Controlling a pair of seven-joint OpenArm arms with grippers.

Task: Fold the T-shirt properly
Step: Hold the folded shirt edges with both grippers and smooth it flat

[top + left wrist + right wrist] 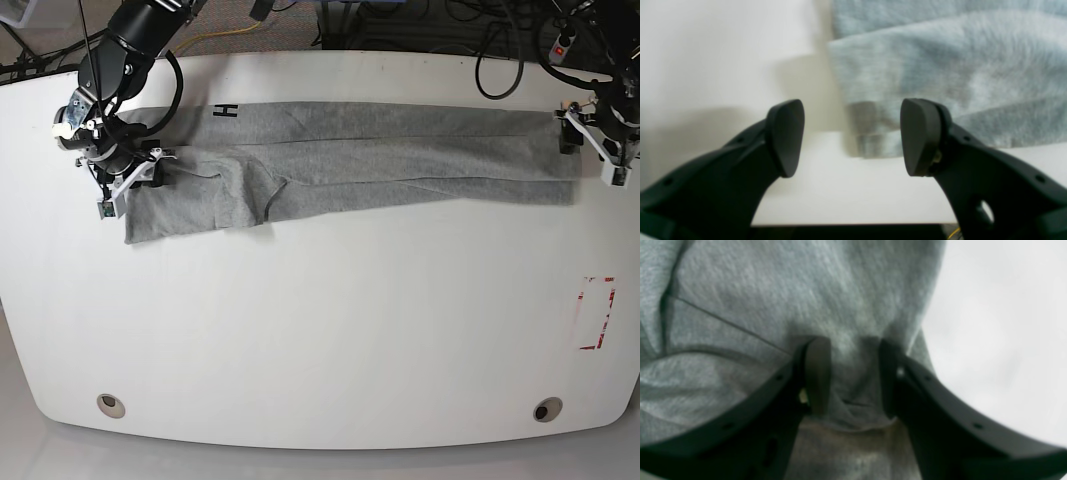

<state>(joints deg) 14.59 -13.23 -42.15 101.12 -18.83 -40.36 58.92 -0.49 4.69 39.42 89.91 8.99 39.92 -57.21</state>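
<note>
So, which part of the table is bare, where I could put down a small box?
The table is bare across the whole near half, from the T-shirt down to the front edge. Only a red-marked rectangle sits near its right side. The far strip is crowded: the shirt spans it, with the right gripper and left gripper at its ends.

Right gripper [853,380] pinching T-shirt [790,300] fold.
</note>
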